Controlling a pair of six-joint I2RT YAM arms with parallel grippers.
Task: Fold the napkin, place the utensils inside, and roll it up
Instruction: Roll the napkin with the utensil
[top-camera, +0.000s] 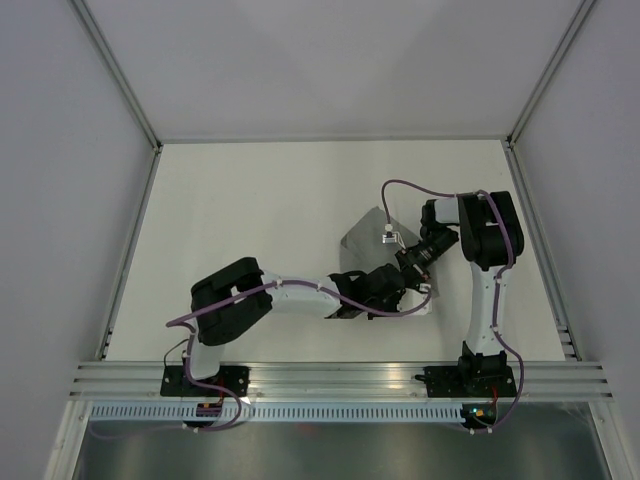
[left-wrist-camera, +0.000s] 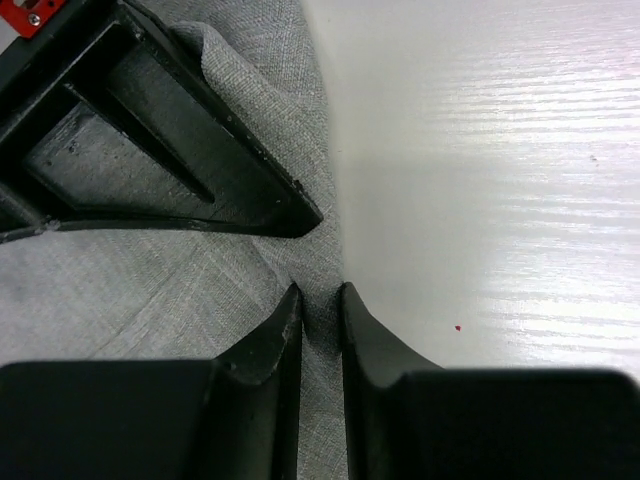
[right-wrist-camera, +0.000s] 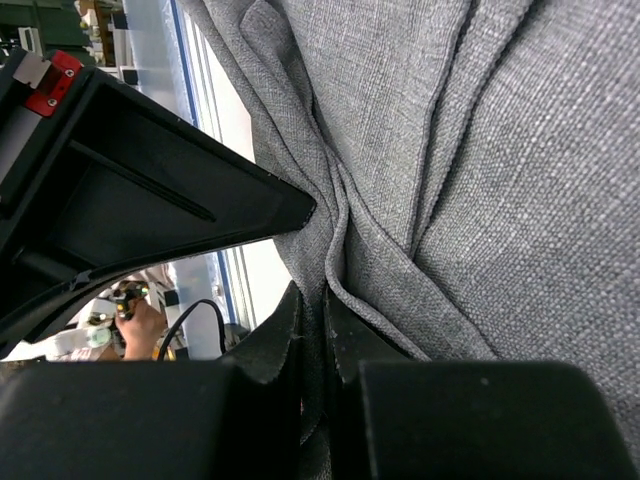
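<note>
Jaws of both arms meet, seen from above, at the near end of the grey napkin (top-camera: 362, 235) on the white table (top-camera: 250, 200). Up close, the left gripper (left-wrist-camera: 320, 300) seems to pinch the napkin's edge. The right gripper (right-wrist-camera: 318, 300) squeezes a bunched fold tight.

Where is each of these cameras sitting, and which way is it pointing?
Top external: fixed above and behind, looking down at the table; left arm and right arm show.
Left wrist: on that arm, looking along the left end effector at the napkin edge.
Right wrist: likewise, right end effector in bunched napkin.
Shared: all see the napkin.
</note>
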